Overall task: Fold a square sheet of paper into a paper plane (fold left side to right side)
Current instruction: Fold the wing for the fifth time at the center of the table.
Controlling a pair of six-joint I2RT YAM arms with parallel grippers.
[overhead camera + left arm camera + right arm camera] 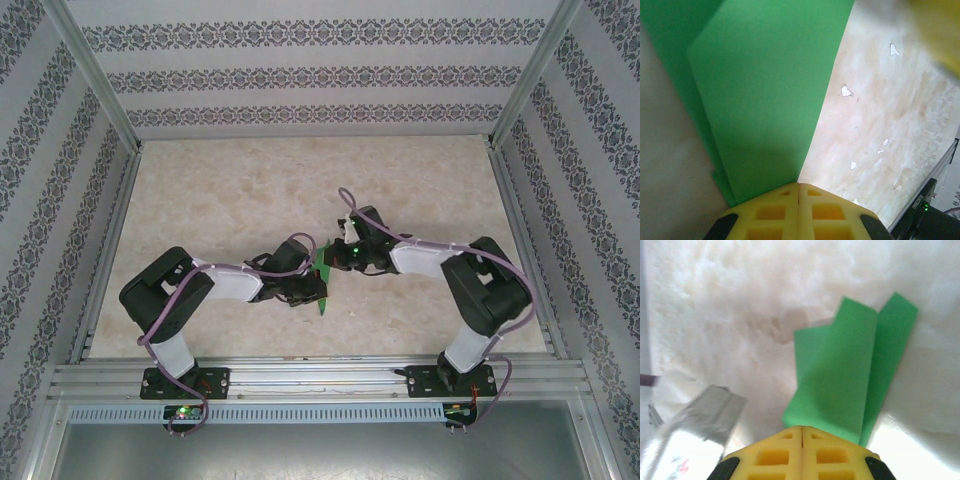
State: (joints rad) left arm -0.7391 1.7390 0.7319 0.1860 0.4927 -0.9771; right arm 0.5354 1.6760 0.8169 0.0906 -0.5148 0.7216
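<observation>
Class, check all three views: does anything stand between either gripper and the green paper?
Nothing visible does. The left gripper has its jaws shut directly on the folded green paper, and the right gripper has its jaws shut on the same paper from the opposite side.

no readable text, labels or numbers

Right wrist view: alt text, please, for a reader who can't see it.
The right gripper, yellow and shut, pinches the near edge of the folded green paper, whose layered flaps fan away from the camera. Behind the paper lies the pale, blurred table.
</observation>
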